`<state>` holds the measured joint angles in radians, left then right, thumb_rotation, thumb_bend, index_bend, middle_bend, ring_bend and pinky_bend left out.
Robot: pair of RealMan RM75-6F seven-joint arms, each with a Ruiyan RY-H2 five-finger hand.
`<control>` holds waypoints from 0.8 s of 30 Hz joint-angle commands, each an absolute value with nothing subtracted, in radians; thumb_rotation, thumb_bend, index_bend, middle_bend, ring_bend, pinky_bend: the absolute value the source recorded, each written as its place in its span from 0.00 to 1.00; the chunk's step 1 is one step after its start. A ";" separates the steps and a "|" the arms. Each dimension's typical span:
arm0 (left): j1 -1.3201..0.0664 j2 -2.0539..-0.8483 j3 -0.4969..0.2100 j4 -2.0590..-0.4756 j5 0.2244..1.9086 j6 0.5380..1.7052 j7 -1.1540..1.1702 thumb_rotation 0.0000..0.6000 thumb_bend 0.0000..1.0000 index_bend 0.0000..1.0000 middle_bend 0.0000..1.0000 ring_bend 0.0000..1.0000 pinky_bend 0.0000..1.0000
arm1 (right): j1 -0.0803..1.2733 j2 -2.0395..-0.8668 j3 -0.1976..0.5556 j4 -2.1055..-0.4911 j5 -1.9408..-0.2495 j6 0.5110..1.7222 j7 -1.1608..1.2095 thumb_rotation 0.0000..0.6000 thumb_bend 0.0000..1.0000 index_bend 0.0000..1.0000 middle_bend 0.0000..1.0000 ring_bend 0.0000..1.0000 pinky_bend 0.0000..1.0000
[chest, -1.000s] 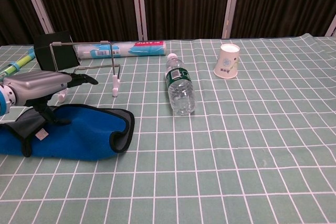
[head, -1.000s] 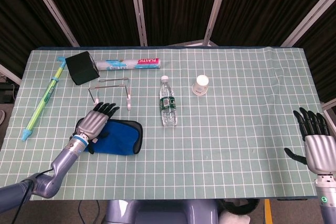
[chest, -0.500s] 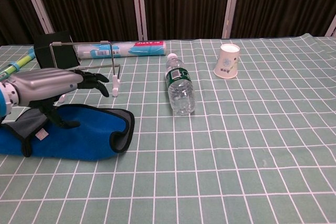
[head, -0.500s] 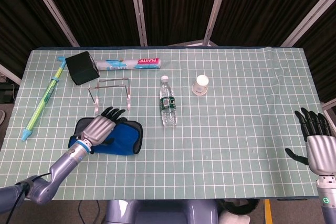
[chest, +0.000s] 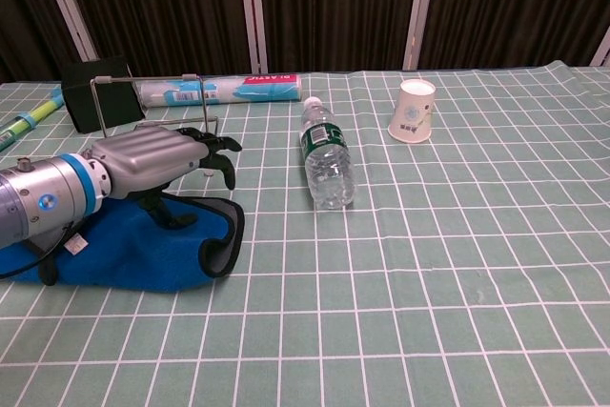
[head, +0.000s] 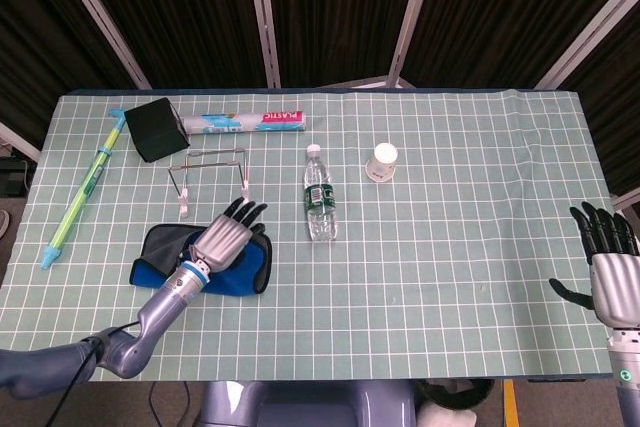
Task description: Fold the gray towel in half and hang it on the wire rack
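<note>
Towel [head: 245, 272] work goes on: the left robot hand [head: 225, 239] has slid right across the cloth since a second ago, fingers spread and holding nothing, now over its right end. That reads as smoothing or hunting for an edge (the fold looks partly made, blue face up, dark border curled at the right). It lies on the near-left worktop [head: 450, 247], just near of the rack [head: 210, 172]. The right robot hand [head: 610, 277] hangs spread at the near right.

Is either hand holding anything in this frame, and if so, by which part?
Nothing is held. The left hand hovers over the towel with fingers spread, gripping none of it. The right hand is open at the table's right edge.
</note>
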<state>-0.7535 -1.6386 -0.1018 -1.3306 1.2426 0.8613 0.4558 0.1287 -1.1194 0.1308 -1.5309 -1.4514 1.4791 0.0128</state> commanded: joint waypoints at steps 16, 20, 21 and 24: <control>-0.757 -1.722 -0.099 -1.259 1.204 0.893 0.501 1.00 0.42 0.40 0.00 0.00 0.00 | 0.128 -1.117 0.132 -1.527 -1.449 1.477 0.028 1.00 0.00 0.00 0.00 0.00 0.00; -0.761 -1.732 -0.101 -1.243 1.197 0.890 0.500 1.00 0.42 0.40 0.00 0.00 0.00 | 0.129 -1.115 0.131 -1.526 -1.452 1.475 0.037 1.00 0.00 0.00 0.00 0.00 0.00; -0.762 -1.734 -0.101 -1.239 1.198 0.889 0.499 1.00 0.42 0.40 0.00 0.00 0.00 | 0.129 -1.115 0.131 -1.526 -1.453 1.476 0.036 1.00 0.00 0.00 0.00 0.00 0.00; -0.765 -1.741 -0.099 -1.231 1.201 0.886 0.493 1.00 0.42 0.41 0.00 0.00 0.00 | 0.129 -1.116 0.130 -1.526 -1.455 1.477 0.033 1.00 0.00 0.00 0.00 0.00 0.00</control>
